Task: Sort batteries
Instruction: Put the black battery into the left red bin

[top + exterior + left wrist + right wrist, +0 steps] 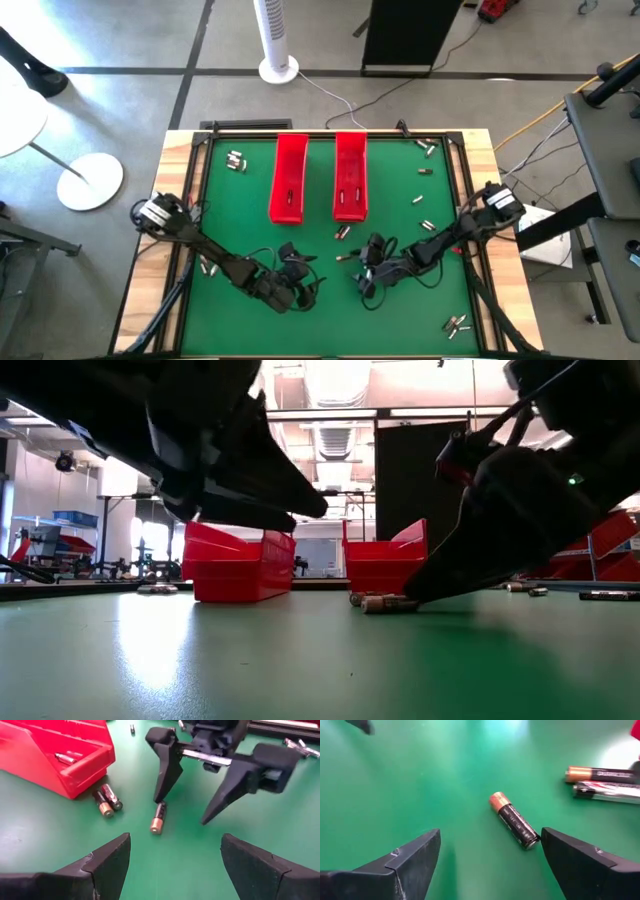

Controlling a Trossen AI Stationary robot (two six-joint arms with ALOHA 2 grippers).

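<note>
Just in front of the two red trays (290, 180), on the green bench (230, 220), lies the lone battery (514, 820) that the right gripper (187, 812) is poised over. Left to right: the left gripper (290, 290) moves over the middle of the bench, left of that battery, fingers (107, 857) spread wide and empty. The right gripper stands with released fingers straddling the battery, one tip just beside its dark end, nothing grasped yet.

The battery is a small, rigid, smooth metal cylinder, probably light but dense, and apt to roll or squirt out if pinched near an end. Closing across the middle of its barrel, fingers square to its length, looks safest.

A pair of batteries (106, 802) lies close together between the lone one and the right tray's (350, 175) front wall, near enough that a sweeping finger might nudge them. Other batteries (425, 200) lie scattered right of the trays, well apart, and a few sit inside the trays.
</note>
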